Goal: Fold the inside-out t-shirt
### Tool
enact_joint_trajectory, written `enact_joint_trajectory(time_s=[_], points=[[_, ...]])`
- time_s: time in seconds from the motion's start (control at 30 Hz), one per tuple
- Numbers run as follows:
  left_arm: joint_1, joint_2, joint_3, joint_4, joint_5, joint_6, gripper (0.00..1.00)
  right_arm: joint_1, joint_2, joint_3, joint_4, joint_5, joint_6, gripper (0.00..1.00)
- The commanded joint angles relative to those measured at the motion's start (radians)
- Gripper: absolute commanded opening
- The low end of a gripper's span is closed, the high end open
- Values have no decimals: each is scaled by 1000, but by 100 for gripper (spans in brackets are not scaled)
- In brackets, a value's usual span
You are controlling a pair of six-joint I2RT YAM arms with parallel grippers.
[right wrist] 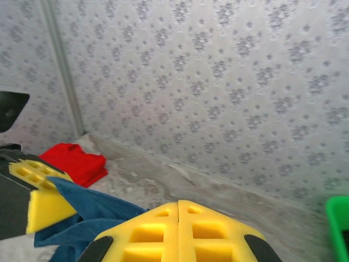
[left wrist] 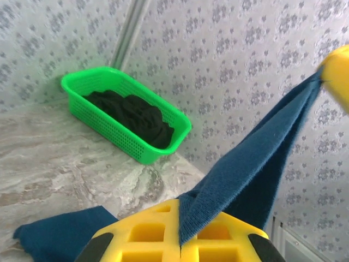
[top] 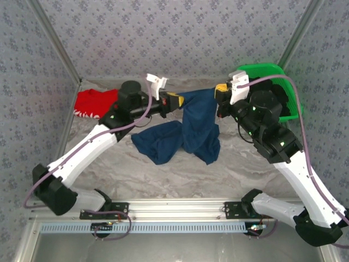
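The inside-out t-shirt (top: 196,125), dark navy, hangs between both grippers above the table's middle, with its lower part bunched on the marbled surface. My left gripper (top: 175,101) is shut on one upper edge; in its wrist view the yellow jaws (left wrist: 180,210) pinch a taut band of the cloth (left wrist: 262,158) that runs up to the other gripper's yellow finger (left wrist: 338,71). My right gripper (top: 221,89) is shut on the opposite edge. Its jaws (right wrist: 179,206) are pressed together, and the navy cloth (right wrist: 92,213) leads away under them to the left.
A green basket (top: 272,76) holding black clothing (left wrist: 131,112) stands at the back right corner. A red folded garment (top: 94,102) lies at the back left by the wall. Patterned walls enclose the table on three sides.
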Motion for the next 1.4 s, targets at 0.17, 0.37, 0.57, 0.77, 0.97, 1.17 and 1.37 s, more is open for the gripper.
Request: enact_joint_trajectory(time_s=[0.17,0.37,0.57,0.77,0.97,1.17,1.37], points=[[71,79,-171,-173,3,-64,0,79,83,-174,-102,266,52,0],[128,20,-456,-232,-49,-71,0,179,217,-449,44,54,313,0],[128,39,-588,-187,-54,-86,0,222,354,-446,24,-117,355,14],[129,48,-617,-165,-52,-67,2,139,296,-414,-40,-251,258,36],[129,55,-627,-145,-41,-71,2,53,293,-435,2,-381,407,43],[128,44,-619,-156,-44,-66,2,61,350,-444,20,-425,576,53],[114,27,-606,-161,-40,-53,2,90,361,-468,37,-397,638,56]])
